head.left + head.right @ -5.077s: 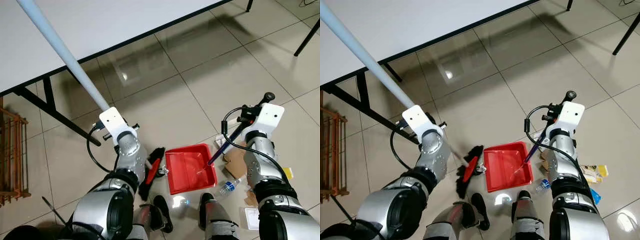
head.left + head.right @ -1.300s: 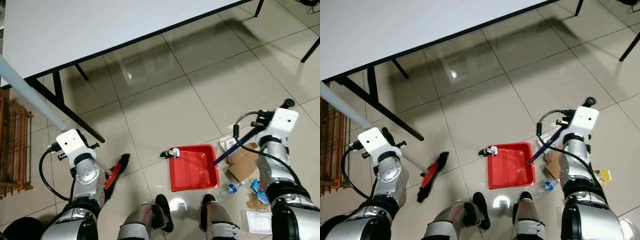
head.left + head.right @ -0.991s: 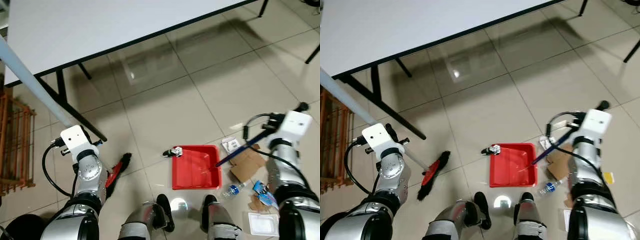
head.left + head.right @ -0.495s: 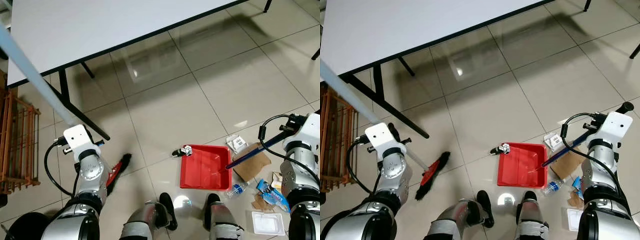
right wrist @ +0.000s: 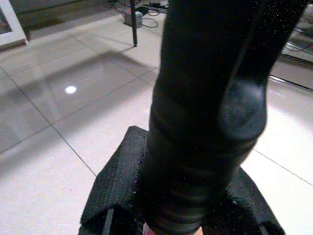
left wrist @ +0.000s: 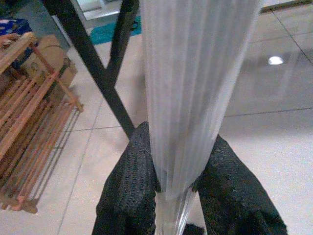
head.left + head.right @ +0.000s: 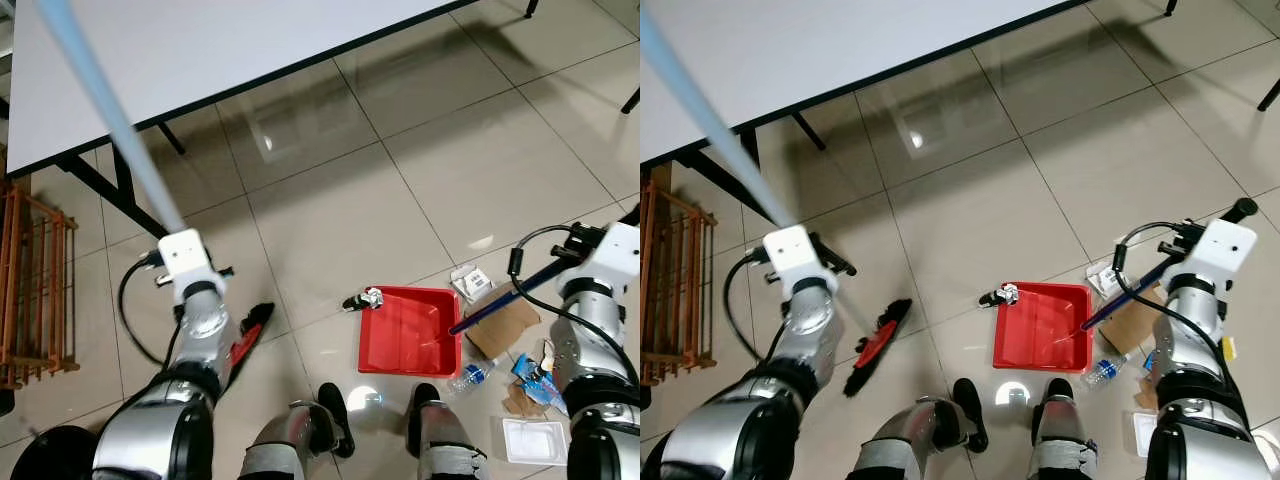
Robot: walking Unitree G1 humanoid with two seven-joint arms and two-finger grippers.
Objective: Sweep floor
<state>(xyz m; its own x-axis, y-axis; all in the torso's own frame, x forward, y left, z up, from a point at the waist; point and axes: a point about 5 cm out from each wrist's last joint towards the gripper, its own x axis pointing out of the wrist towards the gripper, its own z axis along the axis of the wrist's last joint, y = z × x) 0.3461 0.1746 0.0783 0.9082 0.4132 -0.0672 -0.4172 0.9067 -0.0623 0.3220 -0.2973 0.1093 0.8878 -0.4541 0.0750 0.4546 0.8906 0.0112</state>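
**Broom and dustpan at the ready, litter waiting on the tiles**

We hold the broom point(image 7: 878, 346) with its red-and-black head on the floor tiles point(image 7: 980, 220) by our left foot, its pale blue pole point(image 7: 110, 120) slanting up and away over the white surface point(image 7: 200, 50). The red dustpan point(image 7: 1040, 330) sits flat on the floor to the right of it, well apart from the bristles, with a small crumpled scrap point(image 7: 1005, 295) just at its far-left corner.

The left gripper point(image 6: 173, 183) has its jaws clamped on the pole; the right gripper point(image 5: 176, 215) has its jaws clamped on the dustpan's dark handle point(image 7: 500, 300).

We judge the main risk to be the scrap skidding past the pan's corner if the sweep comes in at an angle, or the pan tipping if the right arm lifts its handle. The long pole could also knock the surface's edge or its black leg point(image 7: 125, 190) as it swings.

More litter lies to the right of the pan: cardboard point(image 7: 503, 330), a plastic bottle point(image 7: 1105, 370) and wrappers point(image 7: 535, 385).

The left arm is bent with its wrist raised over the broom head; the right arm reaches forward and low.
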